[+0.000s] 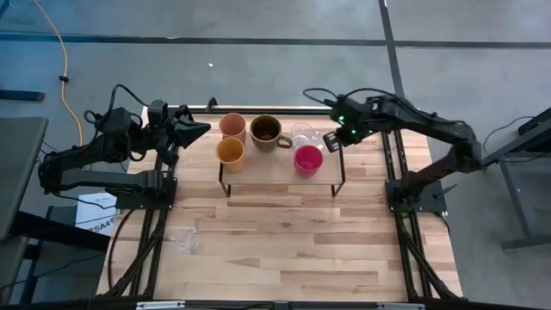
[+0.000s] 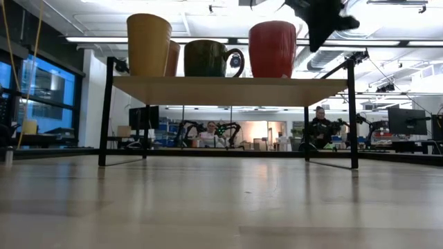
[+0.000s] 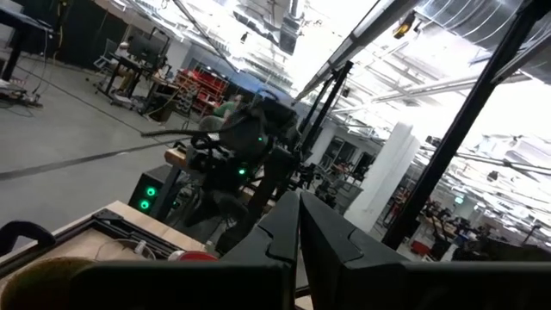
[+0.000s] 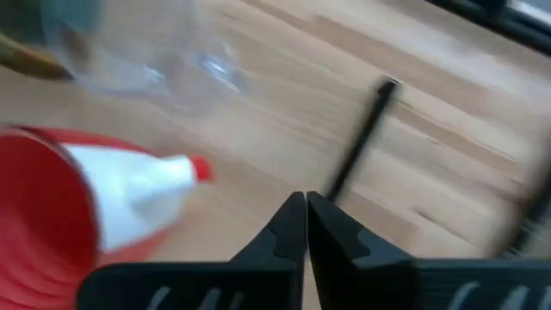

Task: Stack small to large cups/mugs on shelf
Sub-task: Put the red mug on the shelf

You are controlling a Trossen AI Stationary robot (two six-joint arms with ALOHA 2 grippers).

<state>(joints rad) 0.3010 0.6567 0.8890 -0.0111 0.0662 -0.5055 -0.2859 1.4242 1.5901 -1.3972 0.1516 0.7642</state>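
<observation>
The shelf [image 1: 258, 176] stands at the table's far middle, with five cups on its wood top [image 2: 228, 90]. These are a peach tumbler [image 1: 232, 126], a yellow-orange cup [image 1: 230, 152], a brown handled mug [image 1: 265, 131], a clear glass mug [image 1: 303, 134] and a red-pink cup [image 1: 308, 159]. My right gripper [image 1: 329, 142] hangs shut over the shelf's right end, just right of the red-pink cup [image 4: 52, 215] and the glass mug [image 4: 146, 60]. It holds nothing. My left gripper [image 1: 198, 129] waits shut at the shelf's far left.
A second clear glass mug [image 1: 188, 241] sits on the table's near left part, away from the shelf. The shelf's black frame bar [image 4: 366, 138] runs below my right gripper. People sit in the room beyond the table [image 2: 211, 131].
</observation>
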